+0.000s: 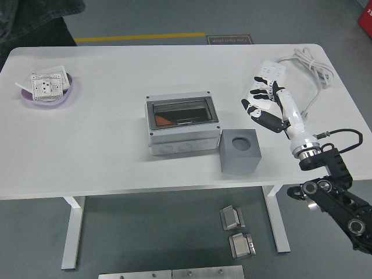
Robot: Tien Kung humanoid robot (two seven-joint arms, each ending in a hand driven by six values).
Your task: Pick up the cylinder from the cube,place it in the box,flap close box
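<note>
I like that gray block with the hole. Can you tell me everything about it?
The cube is a plain gray block, matte like plastic, with sharp edges. Its top has one round, dark hole in the middle, and nothing sticks out of it. It stands flat near the table's front edge, right beside the box's right end, close enough that they seem to touch. The hand is off to its right, not touching it.
</note>
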